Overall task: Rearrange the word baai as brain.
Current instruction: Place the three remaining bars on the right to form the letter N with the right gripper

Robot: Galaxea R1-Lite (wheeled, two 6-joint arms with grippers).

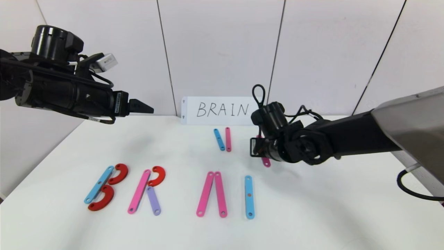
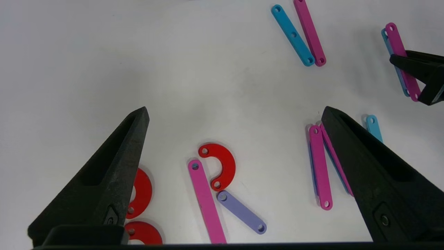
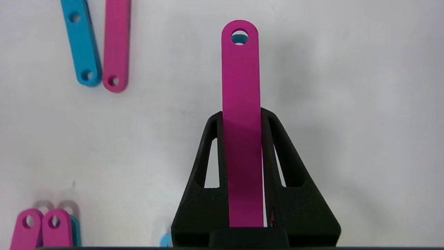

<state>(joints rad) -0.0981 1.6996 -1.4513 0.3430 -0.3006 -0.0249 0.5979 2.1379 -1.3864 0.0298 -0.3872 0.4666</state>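
Nearest the head camera, along the table's front edge, lie the built letters: B (image 1: 105, 188) at 8 o'clock, R (image 1: 147, 190) beside it, an A of two pink strips (image 1: 212, 194) without crossbar, and a blue I strip (image 1: 249, 196) near centre; the spot for N, at 4 o'clock from the I, is bare. Right gripper (image 1: 262, 152) hangs above the table at 1 o'clock from the I, jaws pressed together on a pink strip (image 3: 241, 104) that runs lengthwise out past the fingertips; a blue strip (image 2: 395, 62) seems stacked under it. Spare blue-and-pink pair (image 1: 223, 139) lies near the BRAIN card (image 1: 218, 110) at 12 o'clock. Left gripper (image 1: 147, 108) is parked high at 10 o'clock, jaws spread wide, holding nothing. Judgement: N is in hand; the right arm is nearer. The held strip's long axis already points toward 12, matching the I, so the carry is toward 5 o'clock with little turning.
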